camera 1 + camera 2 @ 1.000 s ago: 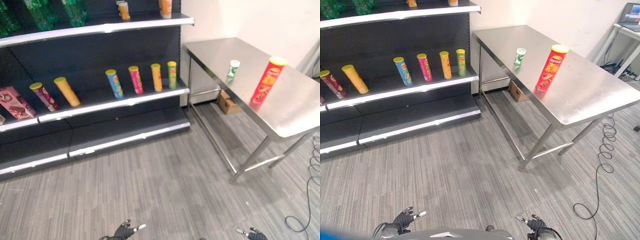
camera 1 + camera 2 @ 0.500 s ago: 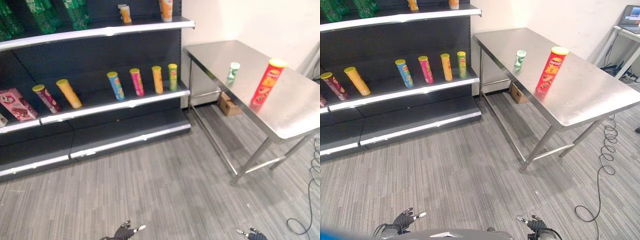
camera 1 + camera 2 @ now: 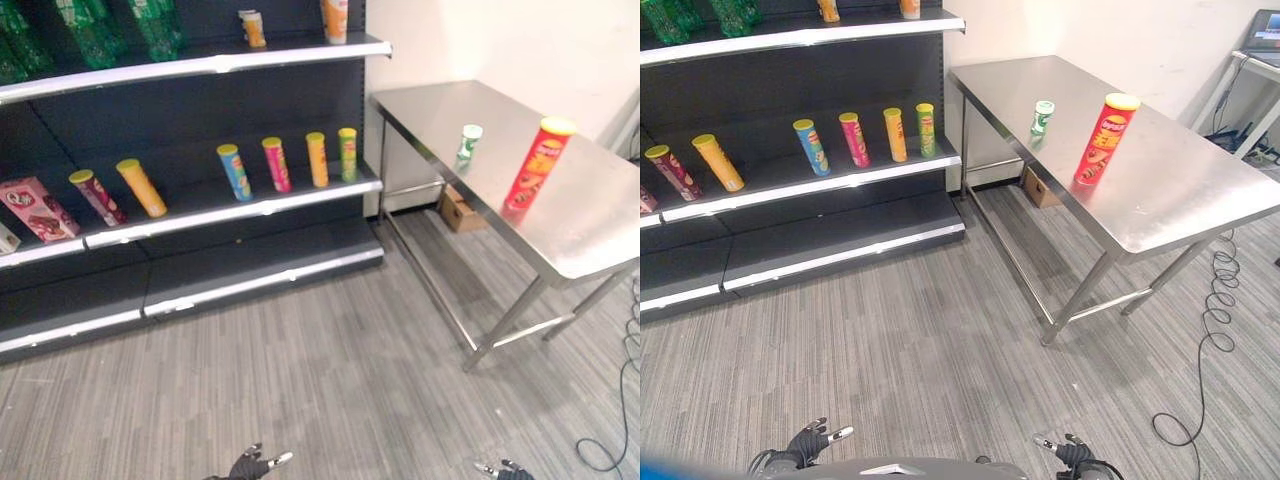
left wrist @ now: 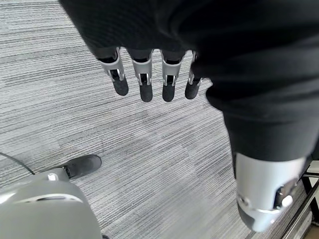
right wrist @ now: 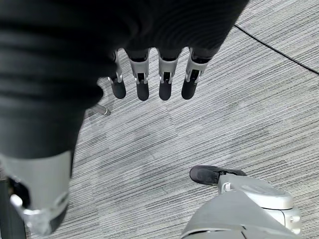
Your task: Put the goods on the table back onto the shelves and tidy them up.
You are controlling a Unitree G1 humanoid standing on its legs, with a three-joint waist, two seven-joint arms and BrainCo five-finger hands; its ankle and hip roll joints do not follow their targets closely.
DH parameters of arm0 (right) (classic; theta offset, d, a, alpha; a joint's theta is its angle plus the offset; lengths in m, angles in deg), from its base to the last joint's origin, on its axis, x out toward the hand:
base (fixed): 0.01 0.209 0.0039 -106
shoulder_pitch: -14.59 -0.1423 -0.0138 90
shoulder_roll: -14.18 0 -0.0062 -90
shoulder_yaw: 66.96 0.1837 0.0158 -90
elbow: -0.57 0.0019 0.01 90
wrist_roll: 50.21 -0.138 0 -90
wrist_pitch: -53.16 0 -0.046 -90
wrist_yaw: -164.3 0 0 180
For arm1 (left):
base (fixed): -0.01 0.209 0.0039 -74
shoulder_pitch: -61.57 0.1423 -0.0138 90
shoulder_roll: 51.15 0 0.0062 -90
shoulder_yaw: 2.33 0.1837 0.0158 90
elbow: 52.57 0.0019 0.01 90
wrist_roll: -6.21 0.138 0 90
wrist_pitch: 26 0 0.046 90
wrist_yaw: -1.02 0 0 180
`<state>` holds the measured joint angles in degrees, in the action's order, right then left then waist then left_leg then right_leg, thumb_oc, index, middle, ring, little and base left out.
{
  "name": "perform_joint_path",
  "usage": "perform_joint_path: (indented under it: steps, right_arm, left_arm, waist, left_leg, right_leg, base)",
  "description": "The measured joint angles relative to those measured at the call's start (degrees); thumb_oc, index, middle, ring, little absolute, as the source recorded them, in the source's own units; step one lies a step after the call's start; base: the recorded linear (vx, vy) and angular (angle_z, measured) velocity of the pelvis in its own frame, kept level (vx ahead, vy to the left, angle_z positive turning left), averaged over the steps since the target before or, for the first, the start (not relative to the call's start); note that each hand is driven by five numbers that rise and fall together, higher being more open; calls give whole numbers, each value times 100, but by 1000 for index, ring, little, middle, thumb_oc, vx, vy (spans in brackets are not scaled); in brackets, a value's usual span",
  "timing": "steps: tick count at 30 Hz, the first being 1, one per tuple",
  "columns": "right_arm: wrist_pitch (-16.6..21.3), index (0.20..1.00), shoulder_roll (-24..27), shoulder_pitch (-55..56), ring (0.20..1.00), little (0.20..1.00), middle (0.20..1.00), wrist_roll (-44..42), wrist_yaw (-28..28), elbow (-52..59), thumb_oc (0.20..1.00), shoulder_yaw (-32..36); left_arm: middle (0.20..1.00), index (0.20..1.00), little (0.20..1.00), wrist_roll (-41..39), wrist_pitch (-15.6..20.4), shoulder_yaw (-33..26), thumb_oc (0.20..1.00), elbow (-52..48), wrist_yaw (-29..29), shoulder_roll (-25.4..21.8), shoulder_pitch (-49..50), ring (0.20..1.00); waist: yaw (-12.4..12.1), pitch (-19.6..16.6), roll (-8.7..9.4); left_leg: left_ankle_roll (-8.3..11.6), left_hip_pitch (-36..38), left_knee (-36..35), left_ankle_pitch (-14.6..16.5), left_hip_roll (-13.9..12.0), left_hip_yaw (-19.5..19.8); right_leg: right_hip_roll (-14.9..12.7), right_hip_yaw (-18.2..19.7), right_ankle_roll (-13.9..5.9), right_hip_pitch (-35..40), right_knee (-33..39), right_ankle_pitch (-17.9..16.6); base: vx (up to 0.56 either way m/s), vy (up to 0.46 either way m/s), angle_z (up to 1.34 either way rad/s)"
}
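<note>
Currently, step in hand: approach not begun; both hands hang low over the grey striped carpet floor [image 3: 330, 390], well apart from the goods.
Left hand [image 4: 149, 79]: fingers straight and relaxed, holding nothing.
Right hand [image 5: 152, 79]: fingers likewise straight and loose, nothing in them.
Tall red cylindrical snack can with yellow lid [image 3: 1101, 138]: upright on the stainless steel table [image 3: 1200, 205], toward its near side.
Small green and white cup-shaped container [image 3: 1041, 118]: upright on the same table, near the red can, closer to the shelves.
Dark metal shelving unit [image 3: 820, 180]: middle shelf carries a spaced row of upright snack cans, with free room between them.
Handling, red can: probably light, stiff cardboard, smooth and tall, so tippy; best wrapped round mid-body.
Handling, small container: likely light and easily knocked; take it round its sides.
</note>
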<state>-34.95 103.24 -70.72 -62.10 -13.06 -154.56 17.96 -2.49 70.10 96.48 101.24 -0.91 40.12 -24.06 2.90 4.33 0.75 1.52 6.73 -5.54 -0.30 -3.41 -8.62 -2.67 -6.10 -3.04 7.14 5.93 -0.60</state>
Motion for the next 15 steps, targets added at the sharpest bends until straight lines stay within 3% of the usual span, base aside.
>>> perform_joint_path:
  steps: [15]
  right_arm:
    - [-1,1000,19,12,1000,1000,1000,1,-7,-3,1000,-51]
  left_arm:
    - [1000,1000,1000,-12,0,-26,1000,-2,-4,-17,-19,1000]
  waist:
    - [-1,41,64]
  left_leg:
    - [23,-93,71,-6,-24,91]
  right_leg:
    - [31,-59,-1,-34,-1,36]
  base:
    - [-12,-41,2]
